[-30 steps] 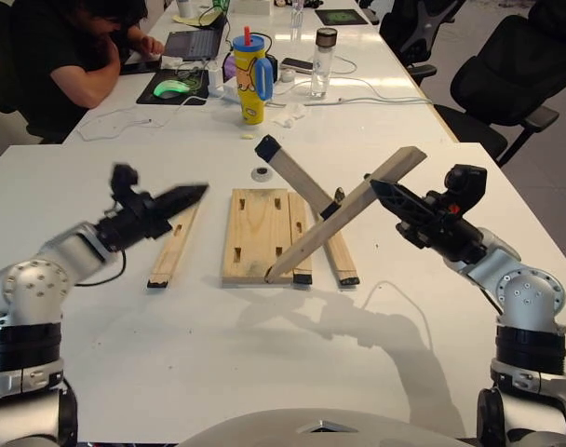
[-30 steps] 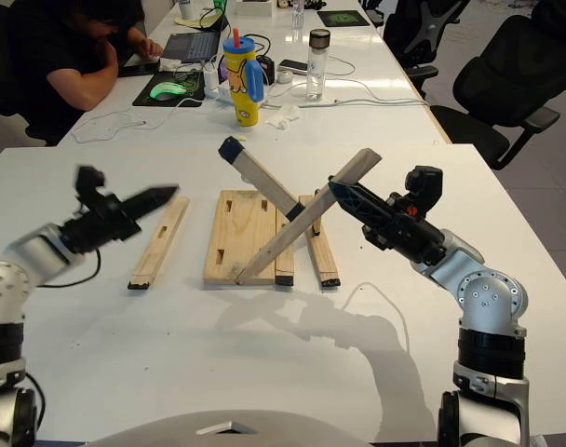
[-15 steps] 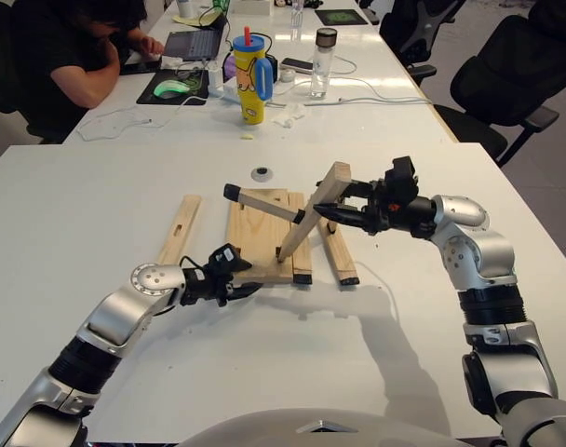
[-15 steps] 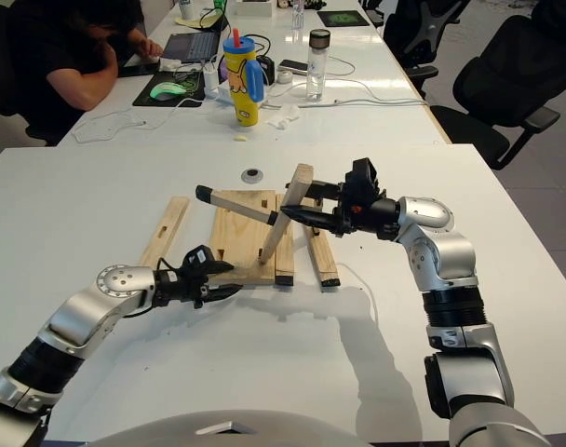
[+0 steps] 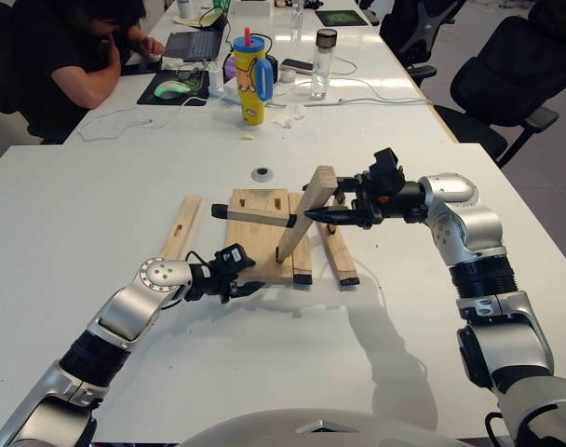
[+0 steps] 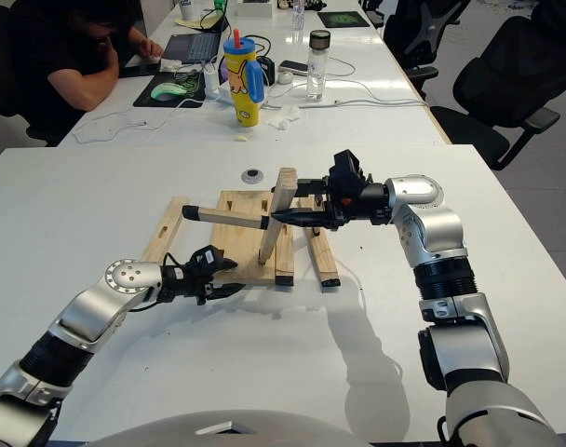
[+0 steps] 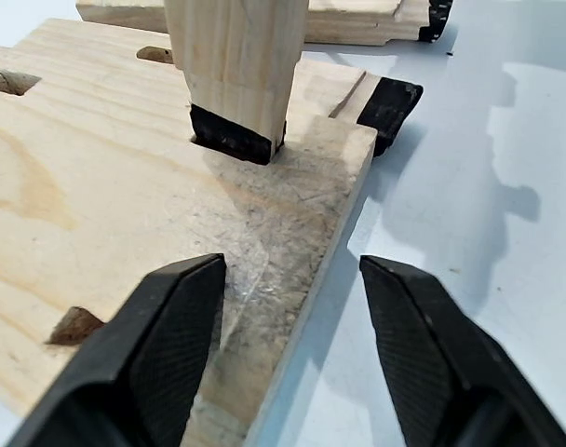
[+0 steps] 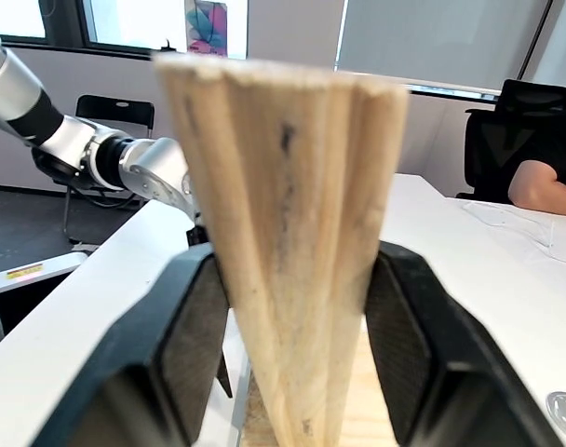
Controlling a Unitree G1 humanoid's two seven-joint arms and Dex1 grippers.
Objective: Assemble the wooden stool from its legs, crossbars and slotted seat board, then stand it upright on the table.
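Observation:
The slotted seat board lies flat on the white table. A wooden leg stands tilted with its black-tipped foot in a slot near the board's front edge. A crossbar sticks out from it to the left. My right gripper is shut on this leg around mid-height, and the right wrist view has the leg squeezed between both fingers. My left gripper is open at the board's front corner, one finger over the wood and the other finger over the table.
A loose wooden bar lies left of the board, and two more legs lie along its right side. A small round part rests behind the board. On the far table are a yellow cup and a bottle.
Both arms came down from raised poses. My right gripper swung the leg more upright and a little left over the board. My left gripper moved in to the board's front corner.

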